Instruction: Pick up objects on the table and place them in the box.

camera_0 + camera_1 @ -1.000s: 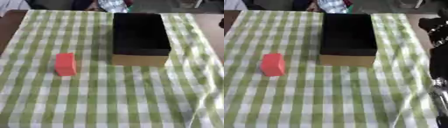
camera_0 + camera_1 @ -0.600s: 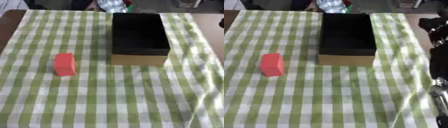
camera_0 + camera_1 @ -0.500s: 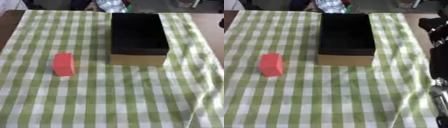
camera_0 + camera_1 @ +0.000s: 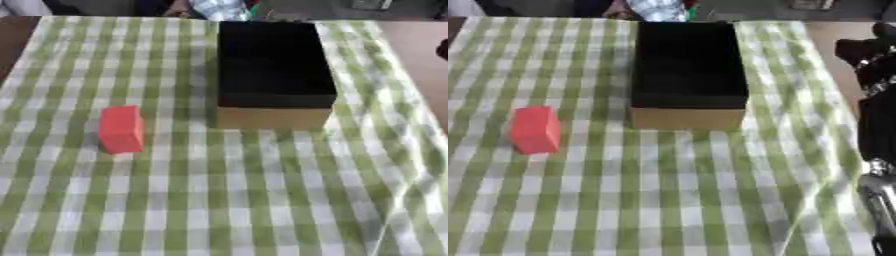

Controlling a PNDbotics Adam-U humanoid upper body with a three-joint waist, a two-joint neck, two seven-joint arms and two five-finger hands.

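Still nothing on the table has moved: red block [image 4: 121, 129] left of box [image 4: 273, 70]; right hand's [image 4: 866, 55] fingers unreadable.

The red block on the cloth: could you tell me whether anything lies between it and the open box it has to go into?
Nothing visible does. The red block sits alone on the green checked cloth, to the left of the box, with only bare cloth between them. The box's near tan wall is the one thing to clear.

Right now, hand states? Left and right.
Left hand: not in view.
Right hand: dark shape at the right edge, fingers cannot be told; holds nothing visible.
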